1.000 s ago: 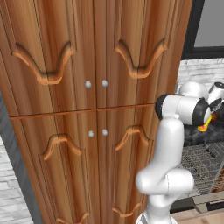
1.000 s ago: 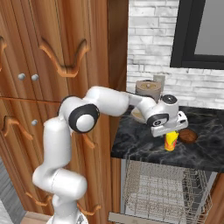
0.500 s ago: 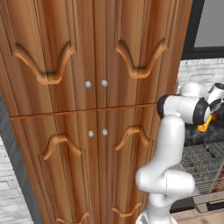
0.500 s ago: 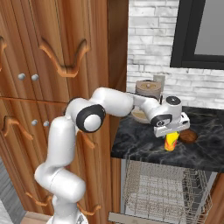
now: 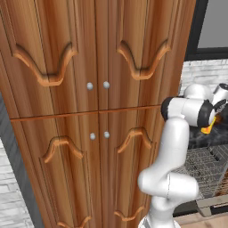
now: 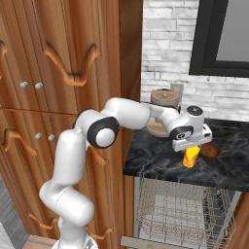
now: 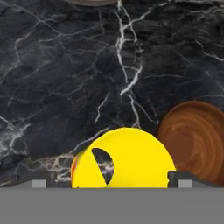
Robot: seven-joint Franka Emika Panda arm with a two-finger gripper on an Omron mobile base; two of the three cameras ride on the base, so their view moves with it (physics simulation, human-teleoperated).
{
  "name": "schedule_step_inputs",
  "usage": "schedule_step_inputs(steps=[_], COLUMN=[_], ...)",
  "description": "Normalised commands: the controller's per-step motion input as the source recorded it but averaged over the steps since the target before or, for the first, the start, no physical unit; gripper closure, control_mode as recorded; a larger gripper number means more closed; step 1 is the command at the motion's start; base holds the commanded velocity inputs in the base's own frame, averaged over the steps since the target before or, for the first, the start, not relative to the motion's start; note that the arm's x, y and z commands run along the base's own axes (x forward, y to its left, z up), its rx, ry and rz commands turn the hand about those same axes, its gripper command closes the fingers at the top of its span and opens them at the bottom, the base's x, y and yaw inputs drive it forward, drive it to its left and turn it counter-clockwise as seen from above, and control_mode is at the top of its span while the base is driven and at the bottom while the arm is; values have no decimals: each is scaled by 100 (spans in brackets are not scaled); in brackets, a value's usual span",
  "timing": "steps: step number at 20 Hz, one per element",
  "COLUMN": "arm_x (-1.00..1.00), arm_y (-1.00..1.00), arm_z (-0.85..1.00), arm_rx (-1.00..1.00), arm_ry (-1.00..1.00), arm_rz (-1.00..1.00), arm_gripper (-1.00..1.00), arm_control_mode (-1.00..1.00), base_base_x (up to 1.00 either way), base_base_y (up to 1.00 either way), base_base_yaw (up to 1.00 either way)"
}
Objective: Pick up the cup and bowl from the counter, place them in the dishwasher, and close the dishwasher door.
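The yellow cup stands on the black marble counter, low in the hand view, between my two finger tips. My gripper is open, with jaws wide on either side of the cup and not closed on it. The reddish-brown bowl sits just to the cup's right. From the right base view the gripper hangs right over the cup, with the bowl beside it on the counter. Below, the dishwasher's wire rack is pulled out over the lowered dishwasher door.
A tall carved wooden cabinet stands left of the counter, close to my arm. A round brown jar-like object and a beige item sit at the counter's back near the brick wall. A dark-framed window is above.
My hand has shifted to the right along the counter and stayed at about the same height over the cup. The jaws stayed wide; the cup's top now leans to the right, and the bowl has not moved.
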Motion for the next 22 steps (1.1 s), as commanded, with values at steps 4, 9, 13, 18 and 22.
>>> schedule_step_inputs(steps=[4, 9, 13, 18, 22], arm_x=[0, -2, 0, 0, 0], arm_y=[59, 56, 17, -2, -7], arm_z=[-18, -27, -28, -11, -4], arm_rx=[-5, -5, -5, -5, -4], arm_ry=[-1, -2, 0, 0, -1], arm_rz=[2, 0, 0, 0, 0], arm_gripper=[-100, -100, -100, -100, -100], arm_control_mode=[-100, -100, -100, -100, -100], base_base_x=[0, 0, 0, 0, 0], base_base_y=[0, 0, 0, 0, 0], base_base_yaw=[0, 0, 0, 0, 0])
